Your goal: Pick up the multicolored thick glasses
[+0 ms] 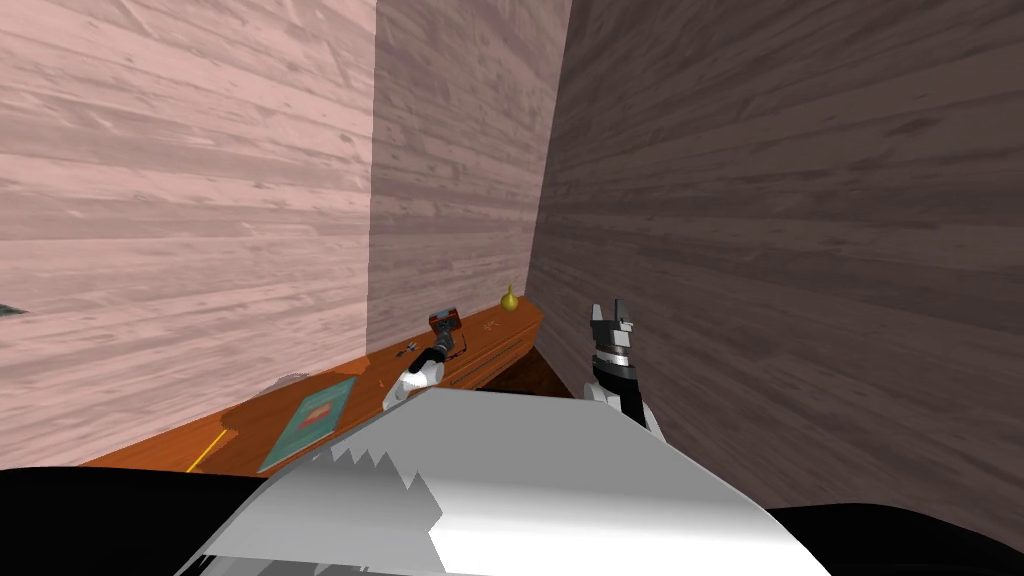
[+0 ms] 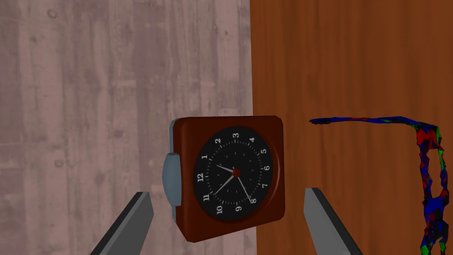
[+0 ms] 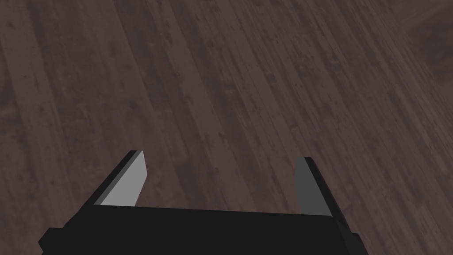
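Head cam: high, tilted slightly down into the corner, clock small and far on the table. Left wrist cam: close, square on the clock, framed by the left gripper. Those two share clock plus table. Right wrist cam: right of clock, facing dark planks.

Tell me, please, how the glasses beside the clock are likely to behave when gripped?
The glasses look thin and spindly, so probably light and easily bent. One arm juts out, so a nudge may swing them round on the smooth table. They lie beside the clock, outside the open left gripper.
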